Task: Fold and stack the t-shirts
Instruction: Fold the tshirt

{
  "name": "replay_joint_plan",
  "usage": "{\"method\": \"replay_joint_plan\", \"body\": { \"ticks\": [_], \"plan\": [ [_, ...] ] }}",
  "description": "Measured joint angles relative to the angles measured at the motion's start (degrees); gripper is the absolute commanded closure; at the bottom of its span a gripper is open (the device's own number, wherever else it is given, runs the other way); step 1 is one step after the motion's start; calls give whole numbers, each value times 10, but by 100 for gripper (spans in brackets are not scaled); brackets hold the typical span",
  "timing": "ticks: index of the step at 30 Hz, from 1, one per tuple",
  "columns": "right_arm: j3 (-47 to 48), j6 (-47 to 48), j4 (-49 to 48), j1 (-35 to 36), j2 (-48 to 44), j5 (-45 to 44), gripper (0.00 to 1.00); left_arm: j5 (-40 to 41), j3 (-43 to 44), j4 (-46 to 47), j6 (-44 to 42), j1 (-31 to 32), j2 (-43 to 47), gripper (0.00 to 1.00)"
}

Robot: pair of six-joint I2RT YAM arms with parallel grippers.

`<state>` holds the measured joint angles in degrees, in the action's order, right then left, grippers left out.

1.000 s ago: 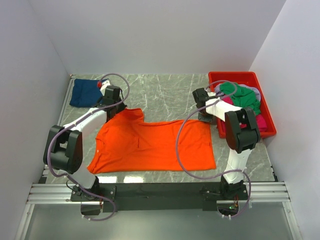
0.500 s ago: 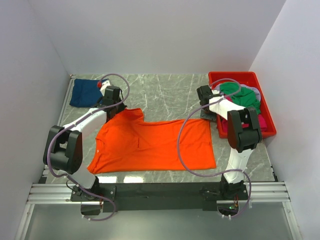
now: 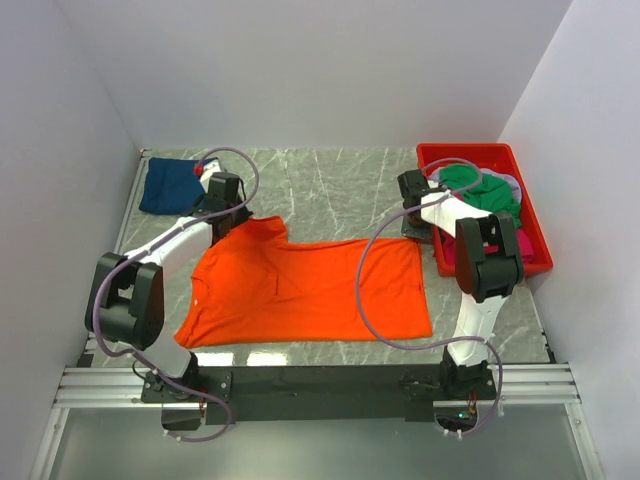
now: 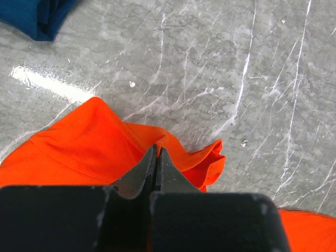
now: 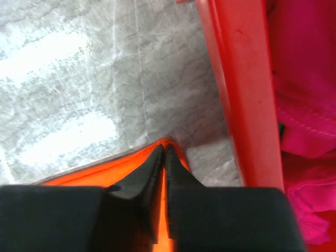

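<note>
left gripper (image 4: 156, 152): the fingers are pressed together with no gap; a raised fold of the sleeve appears to be pinched at the tips.
right gripper (image 5: 164, 149): the jaws are clamped on a hem corner, and orange cloth is seen in the slit between them.
orange t-shirt (image 3: 300, 290): it is spread flat on the table (image 3: 330, 190), held at 2 points, with its body lying behind both sets of fingertips.
navy t-shirt (image 3: 168, 185): it is folded, ahead and to the left of the left gripper, a short way off.
red bin (image 5: 236, 79): its wall is seen just beside the right gripper, on its right.
bin contents: a green t-shirt (image 3: 480, 190) and a pink t-shirt (image 5: 299, 79) are heaped inside.
</note>
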<state>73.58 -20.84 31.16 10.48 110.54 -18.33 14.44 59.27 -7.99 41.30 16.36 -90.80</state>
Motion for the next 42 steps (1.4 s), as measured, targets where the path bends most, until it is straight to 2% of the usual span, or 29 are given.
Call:
{"method": "replay_joint_plan", "body": {
  "ticks": [1,9,21,30,42],
  "plan": [
    [0,2,0,0,0,3,100,0,0,0,0,0,2,99],
    [-21,9,-24,-2,-21,42,100,0,-16,0,-2,-1,20,99],
    [-157,7,-49,-1,-234,84,100,9,-100,-1,-1,-5,99,99],
    [-222,-3,-45,8,-263,83,100,34,-192,-18,6,-5,237,99],
    [-242,-20,-25,40,-321,47,100,19,-299,-83,40,-5,415,99]
  ]
}}
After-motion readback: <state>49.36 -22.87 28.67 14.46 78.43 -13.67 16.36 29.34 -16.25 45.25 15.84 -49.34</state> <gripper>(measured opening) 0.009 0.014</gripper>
